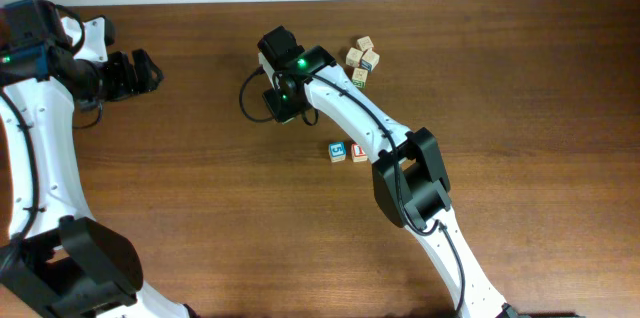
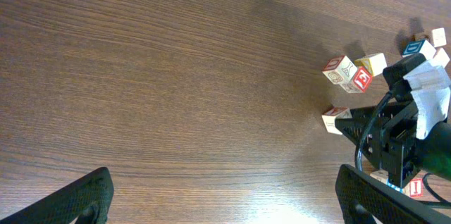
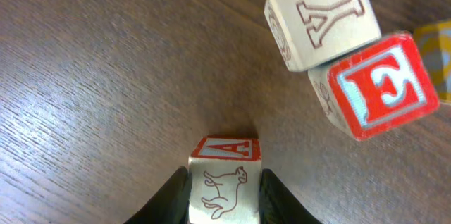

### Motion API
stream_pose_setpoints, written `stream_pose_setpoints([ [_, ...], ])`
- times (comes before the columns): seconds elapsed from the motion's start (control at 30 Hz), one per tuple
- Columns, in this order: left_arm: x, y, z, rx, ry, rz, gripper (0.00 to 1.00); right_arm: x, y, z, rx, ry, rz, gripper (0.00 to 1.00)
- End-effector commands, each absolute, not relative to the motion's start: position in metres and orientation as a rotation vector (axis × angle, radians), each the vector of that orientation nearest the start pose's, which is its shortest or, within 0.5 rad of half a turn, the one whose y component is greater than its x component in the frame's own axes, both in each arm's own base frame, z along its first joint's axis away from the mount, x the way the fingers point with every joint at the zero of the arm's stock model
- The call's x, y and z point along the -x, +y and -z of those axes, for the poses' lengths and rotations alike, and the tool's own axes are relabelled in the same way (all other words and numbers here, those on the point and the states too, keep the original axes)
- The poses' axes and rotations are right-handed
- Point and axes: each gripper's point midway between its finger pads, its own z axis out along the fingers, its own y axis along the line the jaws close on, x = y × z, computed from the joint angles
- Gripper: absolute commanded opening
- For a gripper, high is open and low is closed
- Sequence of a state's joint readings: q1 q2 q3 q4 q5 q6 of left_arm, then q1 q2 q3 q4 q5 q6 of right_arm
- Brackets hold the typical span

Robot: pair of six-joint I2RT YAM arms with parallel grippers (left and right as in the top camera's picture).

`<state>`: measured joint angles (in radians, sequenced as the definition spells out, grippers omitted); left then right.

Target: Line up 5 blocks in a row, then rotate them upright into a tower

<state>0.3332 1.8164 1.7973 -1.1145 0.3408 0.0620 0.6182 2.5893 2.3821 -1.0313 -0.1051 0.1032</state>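
Where right hand point(image 3: 224, 176) pinches A block point(image 3: 225, 190) by both sides, block's btm cut off; Y block point(image 3: 320, 20) & E block point(image 3: 380, 86) nr it. Left hand point(image 1: 150, 71) wide open, empty.

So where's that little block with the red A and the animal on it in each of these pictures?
Overhead: not visible, hidden under the right claw.
Left wrist: red A block at the right, at the claw's tip.
Right wrist: red A block bottom centre, between the claw's fingers.
Shared landmark: the right claw, seen in all three.
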Motion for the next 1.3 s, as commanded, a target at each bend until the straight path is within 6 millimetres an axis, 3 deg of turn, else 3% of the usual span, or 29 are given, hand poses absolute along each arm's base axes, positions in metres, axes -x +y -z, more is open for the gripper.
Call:
stream_pose_setpoints([
  [0.0,-0.429,0.084,-0.219,0.255,2.6,0.34,0.99,-0.443,0.342,-0.009,0.647,2.868,-0.271,0.27],
  [0.27,-0.429,0.084,-0.219,0.255,2.6,0.34,0.99,-0.413,0.319,-0.003,0.376,3.079,-0.195,0.25],
  [0.67,-0.429,0.084,-0.219,0.255,2.6,0.339,0.99,-0.358,0.279,-0.006,0.361,3.333,0.022,0.3],
  [0.9,-0.429,0.084,-0.219,0.255,2.6,0.34,0.99,-0.36,0.264,-0.007,0.363,3.324,0.141,0.3],
  [1.27,-0.429,0.084,-0.219,0.255,2.6,0.34,0.99,-0.38,0.243,-0.006,0.28,3.306,0.152,0.3],
])
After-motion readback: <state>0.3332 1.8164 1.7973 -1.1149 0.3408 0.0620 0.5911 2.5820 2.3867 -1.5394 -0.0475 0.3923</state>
